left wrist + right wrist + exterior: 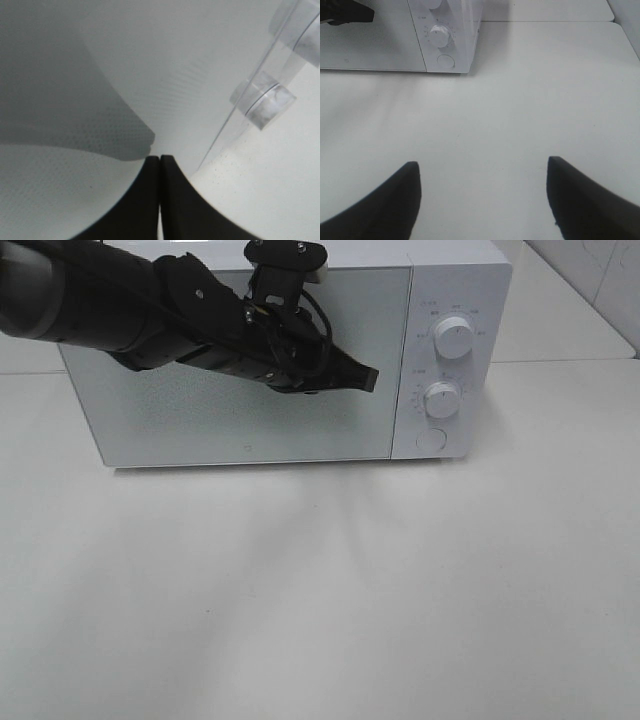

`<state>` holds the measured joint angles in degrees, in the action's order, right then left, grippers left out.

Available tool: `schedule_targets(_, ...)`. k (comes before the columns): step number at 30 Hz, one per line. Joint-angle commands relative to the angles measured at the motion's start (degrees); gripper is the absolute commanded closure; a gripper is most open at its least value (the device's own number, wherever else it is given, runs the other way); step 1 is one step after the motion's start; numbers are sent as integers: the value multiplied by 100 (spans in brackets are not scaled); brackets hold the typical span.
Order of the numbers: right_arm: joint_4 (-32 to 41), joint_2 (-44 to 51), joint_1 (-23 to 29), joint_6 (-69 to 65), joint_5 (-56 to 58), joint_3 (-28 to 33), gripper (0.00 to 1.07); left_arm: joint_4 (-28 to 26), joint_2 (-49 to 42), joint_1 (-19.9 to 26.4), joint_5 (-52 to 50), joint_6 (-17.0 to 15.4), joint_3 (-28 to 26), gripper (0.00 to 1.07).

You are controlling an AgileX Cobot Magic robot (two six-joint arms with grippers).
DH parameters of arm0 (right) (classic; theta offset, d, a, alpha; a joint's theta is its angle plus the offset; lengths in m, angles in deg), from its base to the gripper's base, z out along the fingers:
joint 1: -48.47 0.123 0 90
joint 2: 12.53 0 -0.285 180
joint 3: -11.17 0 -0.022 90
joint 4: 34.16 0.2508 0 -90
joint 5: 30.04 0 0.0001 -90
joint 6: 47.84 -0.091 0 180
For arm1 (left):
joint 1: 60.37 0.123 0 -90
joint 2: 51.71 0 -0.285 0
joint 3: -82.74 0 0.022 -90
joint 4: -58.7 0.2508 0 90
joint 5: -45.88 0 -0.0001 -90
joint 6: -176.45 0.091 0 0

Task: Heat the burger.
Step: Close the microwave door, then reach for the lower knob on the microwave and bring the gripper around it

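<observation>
Burger first: you cannot see it in any view, and the frosted door of the microwave [250,430] is shut, so whether it sits inside cannot be told. In the high view the microwave stands at 12 o'clock on the white table [320,600]. Its control panel is on the 3 o'clock side of the door, with the upper knob [453,340] above the lower knob [441,398] and a round button [431,438] below both.

Your left gripper [368,378] reaches in from 10 o'clock across the door. Its fingers are pressed together on nothing, and the tip is near the door's 3 o'clock edge; you cannot tell whether it touches.

Your right gripper [482,162] hangs over bare table, fingers spread wide with nothing between them, well apart from the microwave.
</observation>
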<state>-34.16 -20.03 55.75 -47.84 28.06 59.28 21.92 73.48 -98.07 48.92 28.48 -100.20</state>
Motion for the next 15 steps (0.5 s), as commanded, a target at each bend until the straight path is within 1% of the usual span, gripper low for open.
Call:
schedule_targets(1,-46,143,17,0,-74,11,38,327,201,218,-785,350,-653,107)
schedule_targets(4,-46,143,17,0,-74,11,38,338,235,218,-556,350,-756,107)
schedule_targets(8,-46,143,17,0,-74,11,38,350,235,218,-304,384,-756,107)
schedule_targets(9,-46,143,17,0,-74,11,38,458,229,218,57,384,-756,107)
schedule_targets(10,-46,143,17,0,-74,11,38,458,229,218,57,384,-756,107)
schedule_targets(11,-46,143,17,0,-74,11,38,561,195,218,327,384,-756,107)
schedule_targets(12,-46,143,17,0,-74,11,38,825,109,218,1003,367,-756,107)
schedule_targets(13,-46,143,17,0,-74,11,38,825,109,218,1003,367,-756,107)
schedule_targets(14,-46,143,17,0,-74,11,38,1066,-57,218,1679,338,-756,107)
schedule_targets(15,-46,143,17,0,-74,11,38,1203,-160,218,2051,304,-756,107)
